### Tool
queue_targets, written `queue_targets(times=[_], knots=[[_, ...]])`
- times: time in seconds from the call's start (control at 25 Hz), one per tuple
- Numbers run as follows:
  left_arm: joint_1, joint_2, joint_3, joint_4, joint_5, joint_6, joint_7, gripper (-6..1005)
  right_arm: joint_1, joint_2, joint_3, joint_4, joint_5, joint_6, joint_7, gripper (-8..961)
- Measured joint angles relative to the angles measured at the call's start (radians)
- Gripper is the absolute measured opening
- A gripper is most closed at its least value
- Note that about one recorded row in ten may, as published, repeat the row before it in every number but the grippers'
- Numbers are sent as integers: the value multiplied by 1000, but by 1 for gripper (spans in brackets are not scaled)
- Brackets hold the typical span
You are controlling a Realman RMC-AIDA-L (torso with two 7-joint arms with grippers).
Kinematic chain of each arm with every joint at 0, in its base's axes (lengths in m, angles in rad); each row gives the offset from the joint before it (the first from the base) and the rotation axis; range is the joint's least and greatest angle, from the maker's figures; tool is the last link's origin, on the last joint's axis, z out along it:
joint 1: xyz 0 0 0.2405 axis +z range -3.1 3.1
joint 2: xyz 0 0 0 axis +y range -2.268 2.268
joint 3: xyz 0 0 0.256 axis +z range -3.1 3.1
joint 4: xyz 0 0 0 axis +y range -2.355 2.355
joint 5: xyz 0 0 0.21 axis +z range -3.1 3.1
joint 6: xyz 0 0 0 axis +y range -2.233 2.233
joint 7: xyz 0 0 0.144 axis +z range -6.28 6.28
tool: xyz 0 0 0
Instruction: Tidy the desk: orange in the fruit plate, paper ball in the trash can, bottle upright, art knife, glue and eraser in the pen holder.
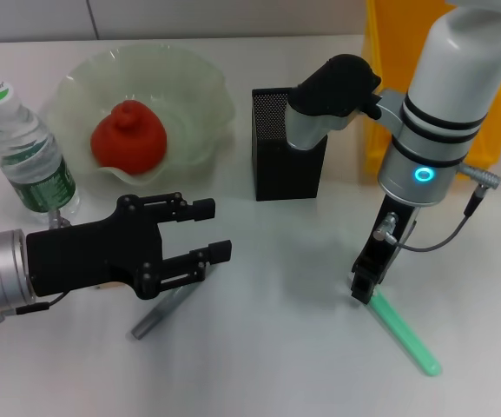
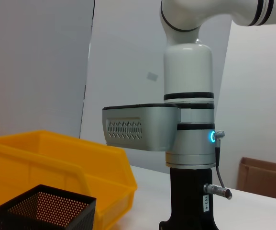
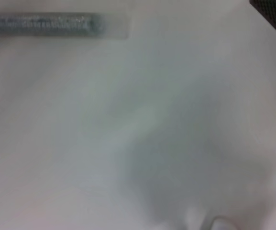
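Grey metallic art knife (image 1: 165,309) lies beneath the left pincer (image 1: 208,231), gaping and empty; right pincer (image 1: 363,291) down at the light green stick.

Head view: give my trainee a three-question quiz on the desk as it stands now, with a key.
1. True or false: the orange lies in the fruit plate.
2. Multiple choice: the bottle is A) lying flat, B) standing upright, C) in the trash can.
3. Short answer: which gripper is down at the light green stick, and which is over the art knife?

Key:
1. True.
2. B; it stands beside the plate with its white cap up.
3. The right gripper is at the stick's far end; the left gripper, jaws apart, is above the knife. The pen holder stands between plate and can.
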Motion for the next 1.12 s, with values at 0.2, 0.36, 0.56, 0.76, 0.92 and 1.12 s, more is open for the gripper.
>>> queue_targets(times=[0.2, 0.36, 0.56, 0.76, 0.92, 1.12], knots=[[1, 0, 0, 0, 0, 0, 0, 568, -2, 0, -5, 0, 0, 0, 0, 349], [1, 0, 0, 0, 0, 1, 0, 568, -3, 0, -5, 0, 2, 0, 1, 349], [3, 0, 0, 0, 0, 1, 0, 568, -3, 0, -6, 1, 2, 3, 1, 349], [4, 0, 0, 0, 0, 2, 0, 568, -4, 0, -7, -4, 2, 3, 1, 314], [4, 0, 0, 0, 0, 3, 0, 568, -5, 0, -7, -7, 2, 3, -2, 260], [4, 0, 0, 0, 0, 1, 0, 568, -7, 0, -6, -7, 2, 3, -5, 224]])
